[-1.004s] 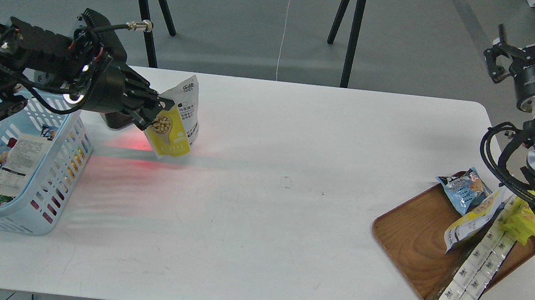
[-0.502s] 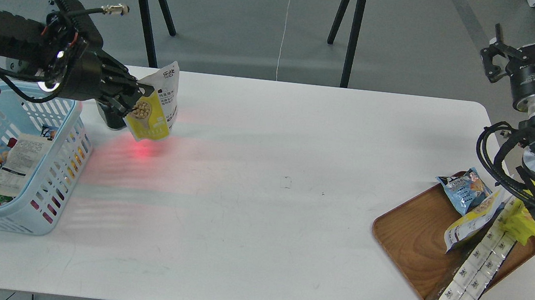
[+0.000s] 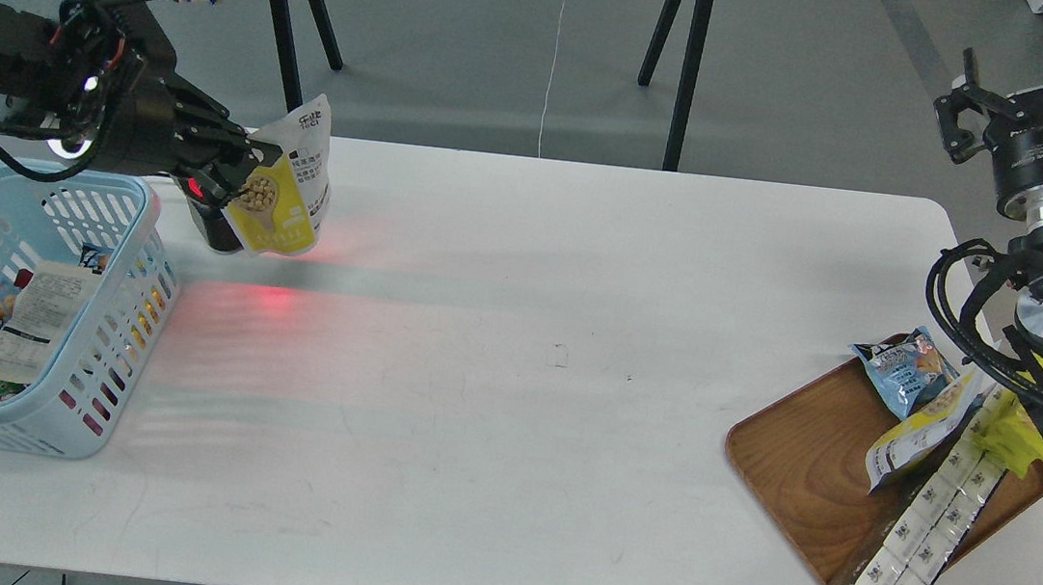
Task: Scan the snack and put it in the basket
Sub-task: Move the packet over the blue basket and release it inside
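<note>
My left gripper (image 3: 244,168) is shut on the snack (image 3: 286,185), a flat pouch with a yellow lower half, white top and a round picture of beige balls. It holds the pouch upright above the table's far left part, just right of the basket (image 3: 94,437). The basket is light blue with slotted sides and stands at the table's left edge with several packets inside. A dark scanner (image 3: 217,224) stands right behind the pouch and throws red light on the table. My right gripper (image 3: 969,92) is raised off the table's far right corner, and its jaws stand open and empty.
A brown wooden tray (image 3: 799,462) lies at the right front with a blue snack packet (image 3: 906,367), a yellow-white pouch (image 3: 918,436), a bright yellow pack (image 3: 1016,432) and a long row of small white packs (image 3: 918,533). Another table's black legs stand beyond the far edge.
My left gripper has carried the snack to the left and a little up and back, from over the table toward the basket. The red glow on the table stayed in about the same place. The right arm barely moved.
</note>
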Controlling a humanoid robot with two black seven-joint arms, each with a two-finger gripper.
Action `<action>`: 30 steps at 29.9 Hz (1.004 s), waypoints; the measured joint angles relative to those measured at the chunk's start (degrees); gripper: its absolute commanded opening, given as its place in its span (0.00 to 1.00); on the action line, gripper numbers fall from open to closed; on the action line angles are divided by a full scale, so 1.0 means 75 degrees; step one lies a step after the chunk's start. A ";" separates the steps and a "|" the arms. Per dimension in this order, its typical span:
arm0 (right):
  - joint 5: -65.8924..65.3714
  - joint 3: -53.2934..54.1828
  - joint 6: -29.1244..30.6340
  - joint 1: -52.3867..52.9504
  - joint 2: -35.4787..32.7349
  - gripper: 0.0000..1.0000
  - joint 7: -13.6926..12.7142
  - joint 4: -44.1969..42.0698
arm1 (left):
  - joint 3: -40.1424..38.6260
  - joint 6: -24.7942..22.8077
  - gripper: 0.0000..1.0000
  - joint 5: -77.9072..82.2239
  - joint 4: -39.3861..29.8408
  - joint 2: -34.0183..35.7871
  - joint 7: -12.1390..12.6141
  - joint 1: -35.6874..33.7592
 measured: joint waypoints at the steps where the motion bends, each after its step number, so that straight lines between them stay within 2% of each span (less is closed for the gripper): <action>1: 0.0000 0.0003 0.0000 0.0000 0.0016 0.99 0.0000 0.0000 | -0.0007 0.0000 0.00 0.0000 -0.0002 0.0008 0.0000 0.0000; 7: 0.0000 0.0008 0.0000 0.0015 0.0045 0.99 -0.0001 0.0000 | -0.0289 0.0000 0.00 -0.0001 -0.0119 0.0190 0.0000 -0.0009; 19: 0.0000 -0.0001 0.0000 0.0004 0.0046 0.99 -0.0001 -0.0032 | -0.0978 0.0000 0.00 0.0000 -0.0510 0.1793 0.0000 -0.0060; 30: 0.0000 -0.0017 0.0000 0.0004 0.0093 0.99 -0.0001 -0.0083 | -0.0622 0.0000 0.00 -0.0004 -0.0797 0.3385 0.0000 0.0073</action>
